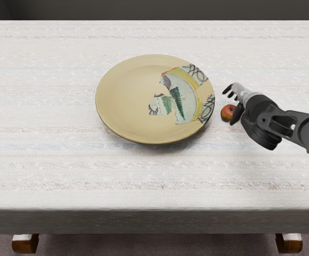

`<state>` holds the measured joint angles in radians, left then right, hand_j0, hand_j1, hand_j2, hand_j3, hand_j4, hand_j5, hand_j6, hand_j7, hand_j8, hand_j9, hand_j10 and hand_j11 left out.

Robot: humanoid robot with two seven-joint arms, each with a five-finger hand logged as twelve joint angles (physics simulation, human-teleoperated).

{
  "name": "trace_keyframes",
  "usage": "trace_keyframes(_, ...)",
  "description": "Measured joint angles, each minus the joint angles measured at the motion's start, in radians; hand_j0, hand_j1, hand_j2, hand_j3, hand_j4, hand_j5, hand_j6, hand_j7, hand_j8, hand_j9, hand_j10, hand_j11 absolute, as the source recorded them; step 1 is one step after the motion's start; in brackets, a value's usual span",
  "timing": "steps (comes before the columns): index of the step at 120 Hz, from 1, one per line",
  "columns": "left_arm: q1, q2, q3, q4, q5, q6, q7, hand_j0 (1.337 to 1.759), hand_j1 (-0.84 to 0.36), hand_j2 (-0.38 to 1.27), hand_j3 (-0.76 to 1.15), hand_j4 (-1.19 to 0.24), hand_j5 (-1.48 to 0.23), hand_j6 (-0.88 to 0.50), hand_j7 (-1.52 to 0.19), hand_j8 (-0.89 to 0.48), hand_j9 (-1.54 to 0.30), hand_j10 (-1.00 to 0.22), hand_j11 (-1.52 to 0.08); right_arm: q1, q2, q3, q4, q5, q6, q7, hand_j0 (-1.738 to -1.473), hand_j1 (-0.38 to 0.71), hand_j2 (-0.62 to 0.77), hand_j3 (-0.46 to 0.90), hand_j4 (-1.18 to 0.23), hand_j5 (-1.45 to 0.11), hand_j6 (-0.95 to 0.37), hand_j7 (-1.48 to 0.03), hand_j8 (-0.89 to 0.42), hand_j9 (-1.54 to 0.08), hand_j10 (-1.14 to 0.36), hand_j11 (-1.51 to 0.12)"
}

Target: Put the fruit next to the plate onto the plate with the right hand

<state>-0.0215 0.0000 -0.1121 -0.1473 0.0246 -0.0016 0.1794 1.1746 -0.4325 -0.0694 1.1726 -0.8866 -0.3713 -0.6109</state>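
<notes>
Right hand (241, 102), fingers spread and holding nothing, enters from the right of the frame, just beside the small reddish fruit (228, 112). Fruit lies on the worktop (48, 149) at the right rim of the plate (128, 101), not on it. Grasping, lifting and placing are not yet done.

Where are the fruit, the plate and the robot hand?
fruit (228, 112), head view, middle of its red top.
plate (123, 98), head view, bare yellow part.
right robot hand (241, 101), head view, middle of the hand.
</notes>
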Motion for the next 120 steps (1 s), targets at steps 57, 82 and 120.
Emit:
trace_keyframes(57,0.000,0.000,0.000,0.000,0.000,0.000,0.000,1.658,0.35,0.00,0.00,0.00,0.00,0.00,0.00,0.00,0.00,0.00,0.00,-0.023,0.045,0.000,-0.039,-0.004,-0.008,0.000,-1.658,0.15,-0.08,0.00,-0.42,-0.54,-0.42,-0.54,-0.42,-0.54,-0.42,-0.54)
trace_keyframes(82,0.000,0.000,0.000,0.000,0.000,0.000,0.000,1.658,0.35,0.00,0.00,0.00,0.00,0.00,0.00,0.00,0.00,0.00,0.00,-0.027,0.046,0.000,-0.039,-0.004,-0.014,0.000,-1.658,0.20,-0.09,0.00,-0.46,-0.60,-0.46,-0.60,-0.46,-0.60,-0.46,-0.60)
trace_keyframes(120,0.000,0.000,0.000,0.000,0.000,0.000,0.000,1.658,0.35,0.00,0.00,0.00,0.00,0.00,0.00,0.00,0.00,0.00,0.00,-0.028,0.046,0.003,-0.039,0.008,-0.022,-0.001,-1.652,0.28,0.11,0.00,-0.65,-0.84,-0.49,-0.84,-0.42,-0.85,-0.57,-0.85)
